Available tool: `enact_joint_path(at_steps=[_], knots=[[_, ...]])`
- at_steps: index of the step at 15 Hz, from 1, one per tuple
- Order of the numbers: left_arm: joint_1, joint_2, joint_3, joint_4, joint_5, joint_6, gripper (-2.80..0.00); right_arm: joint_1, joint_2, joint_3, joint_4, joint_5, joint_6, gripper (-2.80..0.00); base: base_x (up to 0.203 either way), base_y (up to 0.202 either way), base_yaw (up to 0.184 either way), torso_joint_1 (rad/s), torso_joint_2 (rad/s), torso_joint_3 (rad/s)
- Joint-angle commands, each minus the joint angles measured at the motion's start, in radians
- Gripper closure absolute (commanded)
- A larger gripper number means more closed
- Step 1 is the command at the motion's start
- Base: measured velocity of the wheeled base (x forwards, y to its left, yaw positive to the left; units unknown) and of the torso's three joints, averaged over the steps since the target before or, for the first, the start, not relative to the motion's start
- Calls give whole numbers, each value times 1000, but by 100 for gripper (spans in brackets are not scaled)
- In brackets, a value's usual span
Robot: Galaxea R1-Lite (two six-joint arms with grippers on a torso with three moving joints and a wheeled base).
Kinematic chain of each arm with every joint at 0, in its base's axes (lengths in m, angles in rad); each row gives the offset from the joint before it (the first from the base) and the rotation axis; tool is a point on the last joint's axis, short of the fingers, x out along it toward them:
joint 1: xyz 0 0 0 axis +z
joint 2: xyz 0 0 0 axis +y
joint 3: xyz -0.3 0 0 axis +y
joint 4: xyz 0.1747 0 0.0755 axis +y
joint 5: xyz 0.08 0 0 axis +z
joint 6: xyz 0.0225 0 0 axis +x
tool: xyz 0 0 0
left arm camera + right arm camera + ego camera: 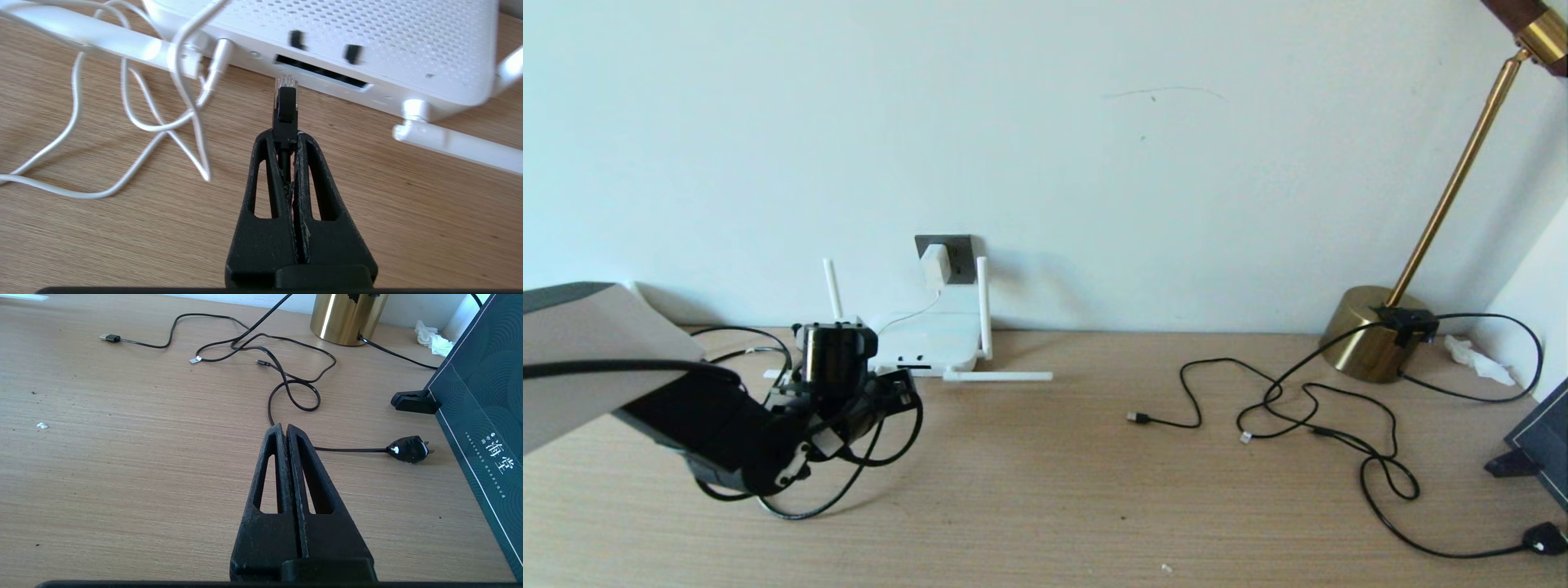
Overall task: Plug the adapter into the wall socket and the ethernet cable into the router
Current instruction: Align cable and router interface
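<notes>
The white router [935,339] stands against the wall, with its dark port slot [322,73] facing my left gripper. The adapter [935,263] sits in the dark grey wall socket [962,245] above it. My left gripper [286,136] is shut on the ethernet cable's black plug [286,104]. The plug's clear tip points at the port slot and stands just short of it. In the head view the left gripper [894,385] is in front of the router, and the black ethernet cable [882,457] loops around it. My right gripper [284,428] is shut and empty over bare table.
The adapter's thin white cord [171,122] lies in loops beside the router. Two antennas lie flat on the table. At the right are a brass lamp base [1376,331], loose black cables [1307,408], a black mains plug [408,449] and a dark box [482,396].
</notes>
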Motion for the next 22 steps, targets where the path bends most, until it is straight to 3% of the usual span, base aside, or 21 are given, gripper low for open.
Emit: enact_joint_path(at_steps=[1,12,18,22], knots=[[6,3,1,-5,1,-2,0,0,2,0,0,0,-1,0,0,0,0,0,0,0],[11,78,-2,-110,1,18,0,0,2,0,0,0,-1,0,0,0,0,0,0,0],[11,80,0,-114,1,20,0,0,1,0,0,0,-1,0,0,0,0,0,0,0],[9,65,46,-115,-8,54,0,0,2,0,0,0,1,0,0,0,0,0,0,0]])
